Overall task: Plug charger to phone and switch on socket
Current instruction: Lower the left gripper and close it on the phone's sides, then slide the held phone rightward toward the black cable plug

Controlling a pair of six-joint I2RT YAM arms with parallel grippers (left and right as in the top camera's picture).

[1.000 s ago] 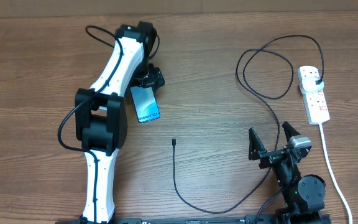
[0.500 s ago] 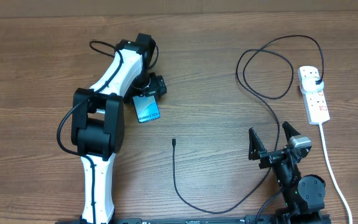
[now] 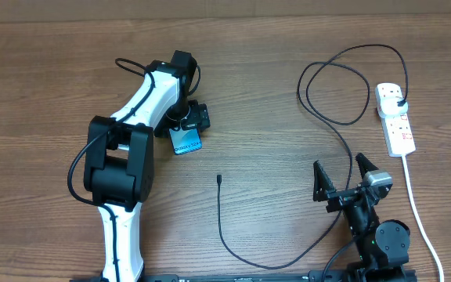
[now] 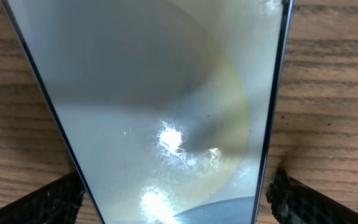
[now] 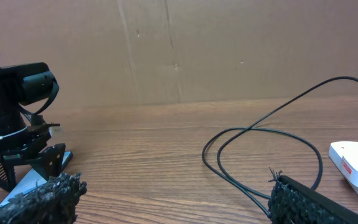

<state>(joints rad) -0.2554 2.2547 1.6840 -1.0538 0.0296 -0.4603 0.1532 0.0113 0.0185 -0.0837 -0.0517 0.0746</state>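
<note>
Left hand straddles phone; bare table around charger tip; cable loops cross path to socket.

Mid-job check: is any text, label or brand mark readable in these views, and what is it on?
phone screen, overhead view: one line of dark print, too small to read for certain.
socket, overhead view: only red marks, no readable lettering.
Left wrist view: glare on the phone's screen, no text.
Right wrist view: no text.

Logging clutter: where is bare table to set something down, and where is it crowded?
Bare: the table between the phone and the looped charger, and left of the left arm. Crowded: around the socket and right claw.
</note>
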